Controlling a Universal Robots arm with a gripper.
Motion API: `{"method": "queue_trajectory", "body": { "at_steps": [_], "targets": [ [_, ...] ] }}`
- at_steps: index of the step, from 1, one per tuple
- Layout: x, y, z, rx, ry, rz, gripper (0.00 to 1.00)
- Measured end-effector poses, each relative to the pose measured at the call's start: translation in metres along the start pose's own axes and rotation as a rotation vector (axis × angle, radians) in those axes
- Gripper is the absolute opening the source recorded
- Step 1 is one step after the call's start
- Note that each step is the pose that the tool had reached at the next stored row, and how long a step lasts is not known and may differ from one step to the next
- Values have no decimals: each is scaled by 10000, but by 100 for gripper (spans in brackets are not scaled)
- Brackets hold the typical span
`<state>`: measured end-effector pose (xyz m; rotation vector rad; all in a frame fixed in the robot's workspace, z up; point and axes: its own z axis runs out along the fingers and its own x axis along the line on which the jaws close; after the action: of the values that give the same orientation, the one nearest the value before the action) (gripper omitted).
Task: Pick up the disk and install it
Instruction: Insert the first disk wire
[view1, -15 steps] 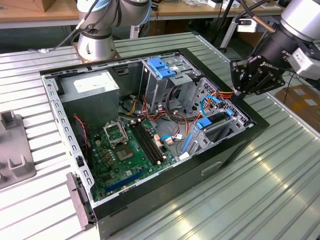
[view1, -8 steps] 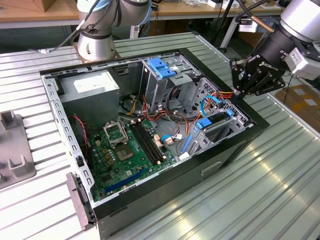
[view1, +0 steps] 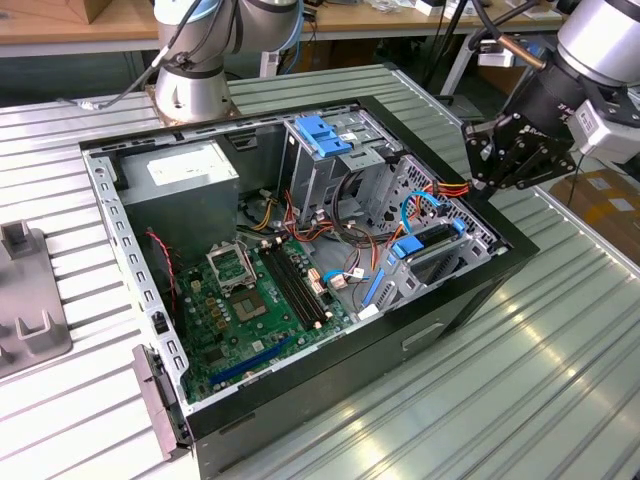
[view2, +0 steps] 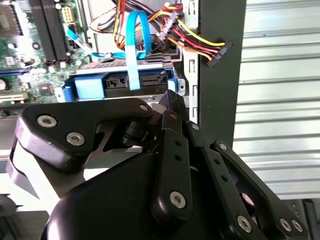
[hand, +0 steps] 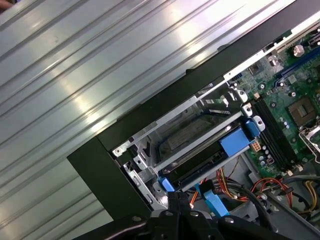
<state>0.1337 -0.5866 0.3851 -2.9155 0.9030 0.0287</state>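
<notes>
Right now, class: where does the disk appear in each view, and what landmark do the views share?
Exterior view: the disk sits in the metal bay, toward the exterior view's right.
Second wrist view: the disk lies just beyond the end effector.
First wrist view: the disk lies inside the metal bay.
Shared landmark: the blue cable.

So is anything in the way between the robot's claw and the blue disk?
Yes, partly. The disk sits in its bay in the case, with a flat blue cable looped over its end, between it and the gripper.
</notes>
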Motion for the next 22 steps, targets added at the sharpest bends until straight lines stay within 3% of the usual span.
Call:
{"method": "queue_trajectory", "body": {
  "at_steps": [11, 17, 20, 22],
  "targets": [
    [0, 0, 2, -10, 43, 34, 10],
    [0, 0, 4, -36, 148, 841, 10],
    [1, 1, 13, -40, 231, 1600, 10],
    [1, 1, 16, -42, 252, 1787, 10]
  ]
}}
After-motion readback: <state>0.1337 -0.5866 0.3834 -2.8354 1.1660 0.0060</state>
